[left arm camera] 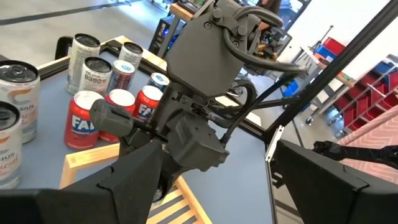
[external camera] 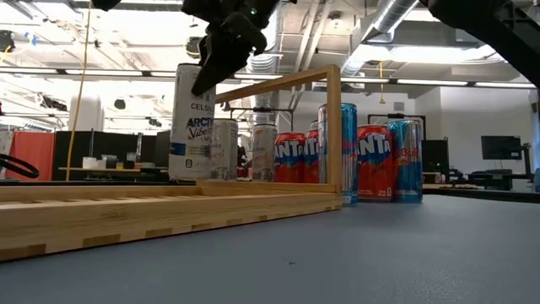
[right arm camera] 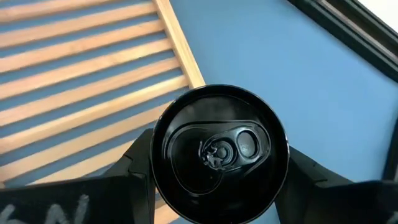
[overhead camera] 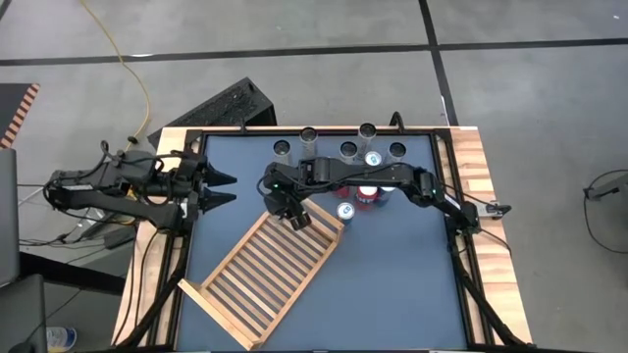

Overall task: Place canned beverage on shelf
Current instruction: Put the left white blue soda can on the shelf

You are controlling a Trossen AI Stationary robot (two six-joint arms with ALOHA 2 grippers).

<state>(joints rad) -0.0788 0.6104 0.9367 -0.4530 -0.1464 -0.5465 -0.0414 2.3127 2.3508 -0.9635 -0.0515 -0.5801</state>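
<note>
The shelf (overhead camera: 265,275), a light wooden slatted rack with a raised frame, lies slantwise on the blue table; it also shows in the low view (external camera: 169,207) and the right wrist view (right arm camera: 74,62). My right gripper (overhead camera: 294,214) is shut on a white Celsius can (external camera: 192,122) over the shelf's far corner. The can's black top (right arm camera: 219,163) faces up. Its bottom shows just above the frame rail, but I cannot tell whether it stands on the slats. My left gripper (overhead camera: 228,188) is open and empty at the table's left edge, pointing toward the can. My right gripper pinches the can's upper wall just below the rim between its two fingers, one (right arm camera: 138,165) on each side (right arm camera: 301,171). The fingers come from above, pointing down (external camera: 221,55). The can hangs upright below them, at the shelf's far corner.
Several cans stand at the table's far side: silver ones (overhead camera: 347,149) in a row, red Fanta cans (external camera: 374,162) and blue ones (external camera: 407,159) close behind the shelf. Free blue table (overhead camera: 402,284) lies to the right of and in front of the shelf.
</note>
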